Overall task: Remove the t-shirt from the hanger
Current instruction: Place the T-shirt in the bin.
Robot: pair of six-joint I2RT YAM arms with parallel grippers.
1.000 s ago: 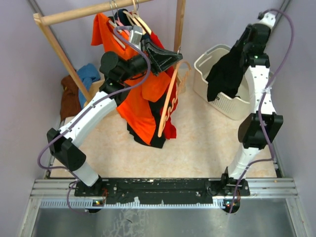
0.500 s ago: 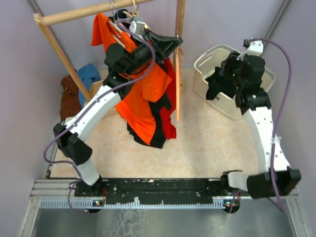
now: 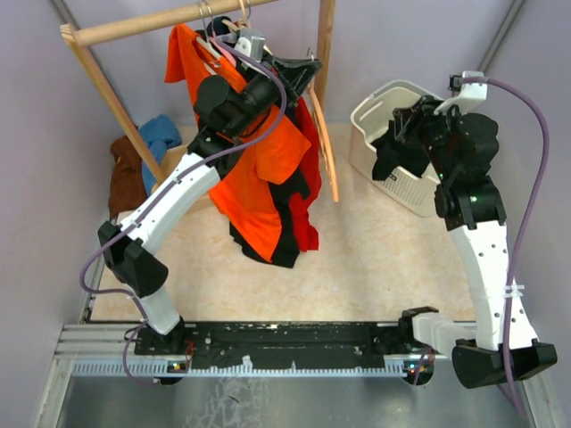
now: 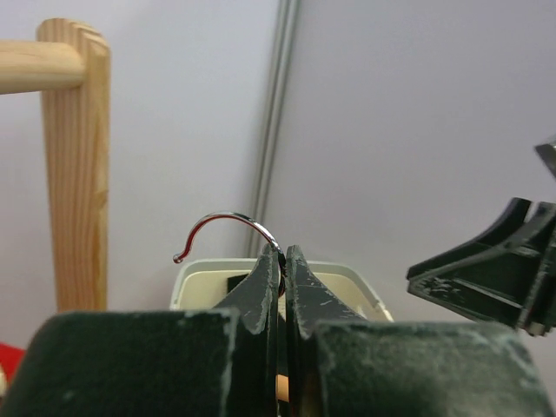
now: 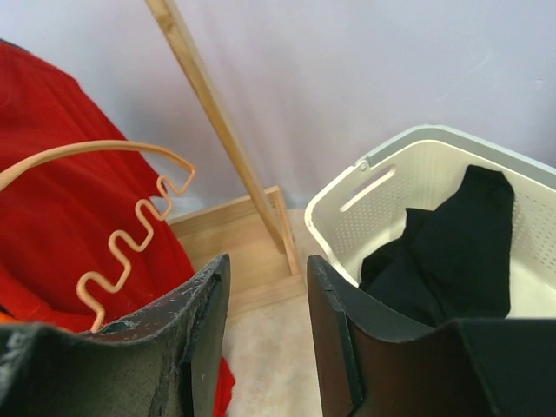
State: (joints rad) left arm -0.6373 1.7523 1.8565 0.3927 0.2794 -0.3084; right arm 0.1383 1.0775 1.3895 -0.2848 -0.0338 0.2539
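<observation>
Since half a second ago the right arm has drawn back toward 4 o'clock, and the bare wooden hanger (image 3: 323, 147) has swung from plumb to a slant, its low end now pointing to 5 o'clock. The left gripper (image 4: 282, 256) has its jaws pinched tight on the hanger's metal hook (image 4: 233, 217), up beside the rack post (image 3: 326, 36) at 12 o'clock. The right gripper (image 5: 268, 269) has its jaws apart with nothing between them, near the laundry basket (image 3: 412, 189). Open floor lies between the hanger's tip and the basket, and on toward 6 o'clock as far as the arm bases; walls close in at 3 and 9 o'clock. The basket, at 2 o'clock, holds the black t-shirt (image 3: 393, 156), off the hanger, a fold running up its wall. An orange t-shirt (image 3: 268, 169) hangs from the rail (image 3: 143, 27) at 11 o'clock. The left wrist view and the top view show the grip on the hook. Only the right wrist view shows the hanger's wavy notches and the gap between the right jaws. The top view alone shows a blue cloth (image 3: 162, 132) and a brown cloth (image 3: 125, 178) at 9 o'clock.
</observation>
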